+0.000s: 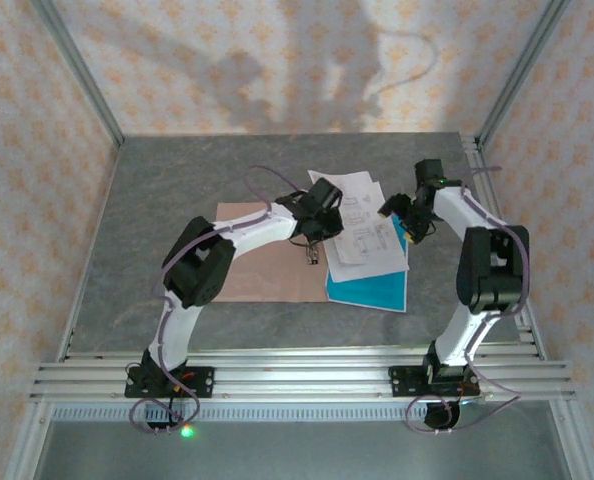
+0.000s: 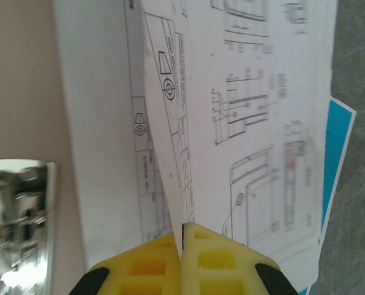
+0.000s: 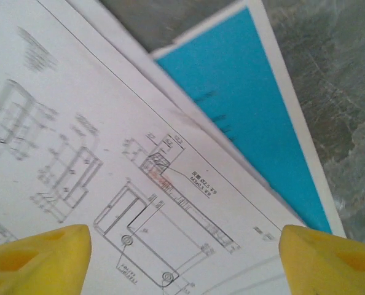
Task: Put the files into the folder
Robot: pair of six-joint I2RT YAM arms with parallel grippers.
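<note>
Left gripper: your left gripper (image 2: 182, 232) is clenched, its yellow fingers (image 2: 152, 261) pressed together on the edge of the top sheet (image 2: 256, 123). Only the fingertips show; the frame's bottom edge cuts off the rest.
Grip detail: the sheet's edge runs down into the seam between the fingers, and how far in it reaches is hidden.
Right gripper: your right gripper (image 3: 182, 236) is released and holds nothing, its fingers wide apart over a printed page. You cannot tell whether the tips touch the paper.
Files: the files (image 1: 362, 235) lie fanned in a loose stack near the middle of the table (image 1: 167, 210), between the two grippers. Their left edge overlaps the folder.
Teal sheet: the teal sheet (image 1: 372, 290) sits under the white pages, with its near part sticking out.
Folder: the folder (image 1: 262, 275) lies flat to the left of the files. Your left arm crosses over it and hides its far part.
Fastener: the fastener (image 2: 19, 227) is a blurred, shiny shape on the folder, just beside the lowest white page and cut off at the frame's left edge.
Print: line diagrams are visible, but the small text seems too soft to read.
</note>
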